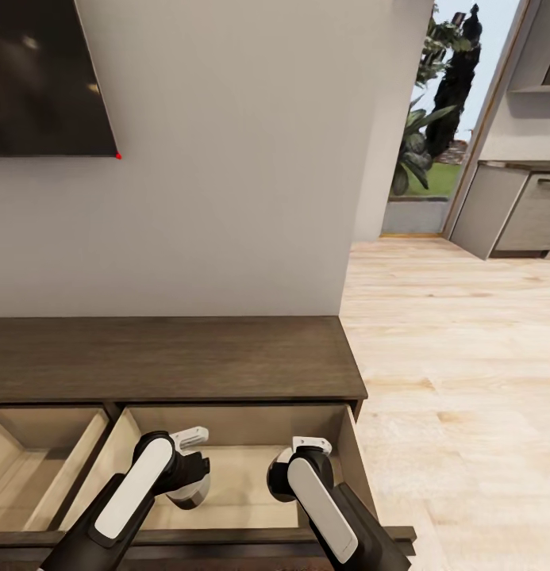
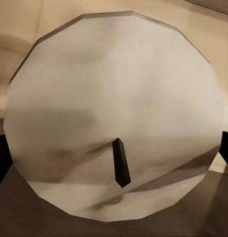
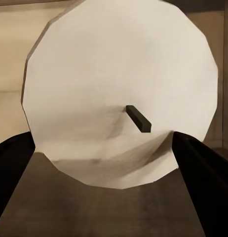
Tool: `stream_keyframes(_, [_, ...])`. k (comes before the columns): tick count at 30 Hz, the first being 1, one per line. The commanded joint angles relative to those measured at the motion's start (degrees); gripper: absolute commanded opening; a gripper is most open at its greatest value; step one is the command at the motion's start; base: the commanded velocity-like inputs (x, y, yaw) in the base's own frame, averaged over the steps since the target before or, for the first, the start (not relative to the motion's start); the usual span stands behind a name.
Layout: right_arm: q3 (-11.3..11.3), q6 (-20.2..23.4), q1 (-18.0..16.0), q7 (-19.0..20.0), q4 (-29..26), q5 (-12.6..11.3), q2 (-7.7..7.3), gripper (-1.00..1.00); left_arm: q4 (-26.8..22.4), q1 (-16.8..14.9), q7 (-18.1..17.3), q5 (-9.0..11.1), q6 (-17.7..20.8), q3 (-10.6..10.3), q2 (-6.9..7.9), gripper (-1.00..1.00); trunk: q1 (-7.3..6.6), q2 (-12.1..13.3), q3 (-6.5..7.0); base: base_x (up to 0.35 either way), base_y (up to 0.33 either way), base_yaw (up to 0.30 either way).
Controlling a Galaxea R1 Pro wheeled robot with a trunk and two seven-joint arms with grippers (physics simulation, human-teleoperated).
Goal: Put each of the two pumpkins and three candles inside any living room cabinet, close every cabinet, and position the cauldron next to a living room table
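Note:
The cabinet [image 1: 171, 361] is a long low dark-brown unit against the wall, with two pale-lined drawers pulled open. Both my arms reach down over the right drawer [image 1: 243, 468]. My left gripper [image 1: 189, 490] is shut on an off-white candle [image 1: 194, 498], whose round top and dark wick [image 2: 121, 168] show close up in the left wrist view. In the right wrist view a second candle [image 3: 119, 89] sits between the dark fingers [image 3: 200, 173] of my right gripper [image 1: 289, 476], which is shut on it. The pumpkins, cauldron and table are out of view.
A dark TV screen [image 1: 44, 75] hangs on the wall above the cabinet. To the right lies pale wood floor [image 1: 457, 357], leading to a doorway with plants [image 1: 425, 135] and grey kitchen cabinets [image 1: 521, 210]. The left drawer [image 1: 36, 460] also stands open.

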Motion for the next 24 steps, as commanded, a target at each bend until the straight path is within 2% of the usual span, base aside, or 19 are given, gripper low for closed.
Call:
stream_keyframes(1, [0.1, 0.2, -0.1, -0.6, 0.0, -0.5, 0.0, -1.0, -0.1, -0.1, 0.6, 0.5, 0.1, -0.1, 0.05, -1.0, -0.01, 0.0, -0.06, 0.0, 0.0, 0.0])
stream_keyframes(9, [0.1, 0.2, -0.1, -0.6, 0.0, -0.5, 0.0, -1.0, -0.1, -0.1, 0.6, 0.5, 0.1, -0.1, 0.05, -1.0, -0.01, 0.0, -0.06, 0.0, 0.0, 0.0])
stream_keyframes(15, [0.1, 0.2, -0.1, -0.6, 0.0, -0.5, 0.0, -1.0, -0.1, -0.1, 0.6, 0.5, 0.1, -0.1, 0.05, -1.0, 0.14, -0.1, -1.39, 0.0, 0.0, 0.0])
stream_keyframes(20, [0.1, 0.2, -0.1, -0.6, -0.1, -0.5, 0.0, -1.0, -0.1, -0.1, 0.6, 0.5, 0.1, -0.1, 0.05, -1.0, 0.14, -0.1, -1.39, 0.0, 0.0, 0.0])
stream_keyframes(24, [0.1, 0.2, -0.1, -0.6, -0.2, -0.5, 0.0, -1.0, -0.1, -0.1, 0.6, 0.5, 0.1, -0.1, 0.05, -1.0, 0.25, -0.2, -2.27, 0.0, 0.0, 0.0])
